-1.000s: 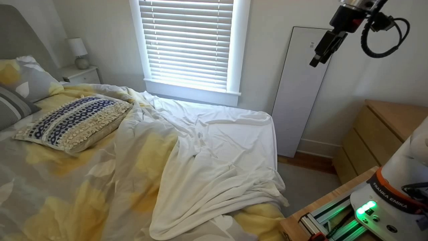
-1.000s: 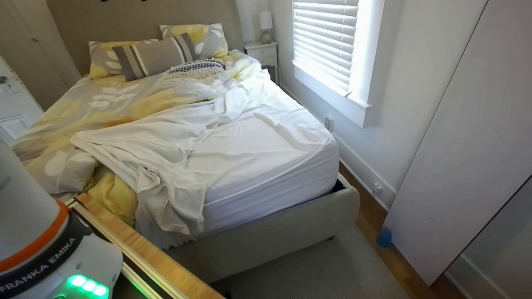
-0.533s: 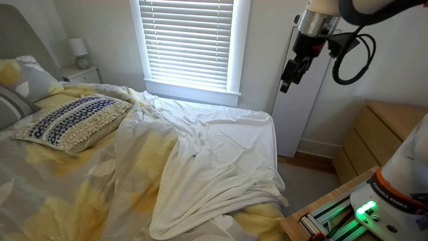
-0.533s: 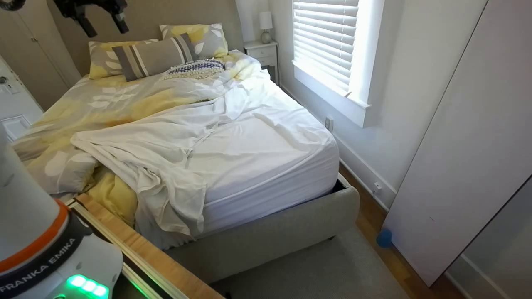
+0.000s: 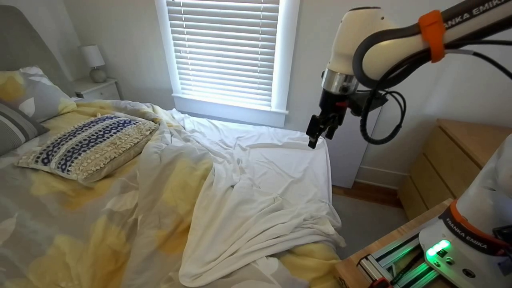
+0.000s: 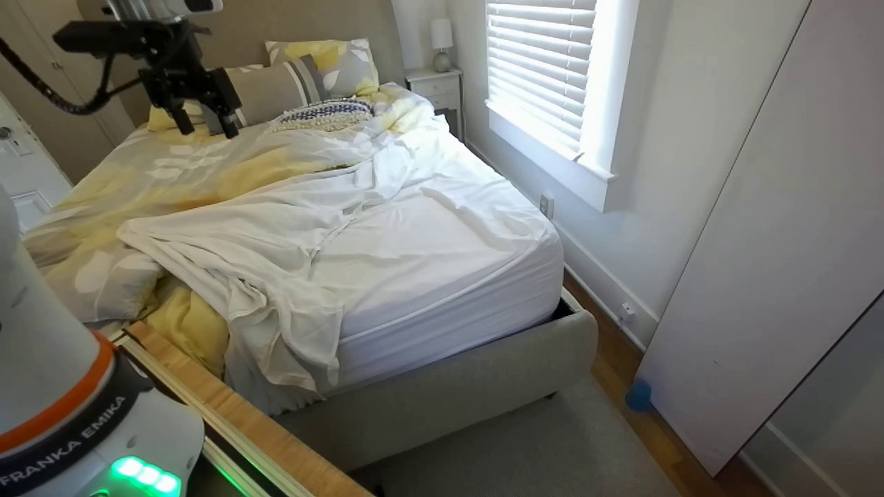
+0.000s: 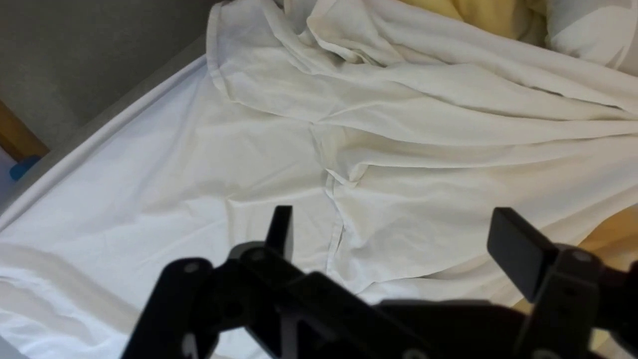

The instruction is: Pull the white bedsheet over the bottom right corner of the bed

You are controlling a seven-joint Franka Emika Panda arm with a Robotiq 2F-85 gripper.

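Note:
The white bedsheet (image 5: 236, 224) lies loose and rumpled across the foot half of the bed (image 6: 456, 400), bunched toward the robot side. In an exterior view its gathered end (image 6: 297, 338) hangs over the foot edge of the mattress. Smooth white fabric (image 6: 428, 241) covers the mattress toward the window. My gripper (image 5: 321, 139) is open and empty, pointing down above the foot of the bed; it also shows in an exterior view (image 6: 208, 129). In the wrist view the open fingers (image 7: 394, 224) stand apart above the sheet's folds (image 7: 448, 119), touching nothing.
The yellow-and-grey floral cover (image 5: 80, 240) is pushed toward the headboard, with a navy-and-white pillow (image 5: 92, 144) on it. The robot's wooden stand (image 6: 242, 407) adjoins the bed's foot. A wooden dresser (image 5: 448, 172) and a leaning white panel (image 6: 766, 228) stand nearby.
The arm has come into fuller view. My gripper has moved down and toward the bed, leftward in an exterior view. The sheet and the bed have not moved.

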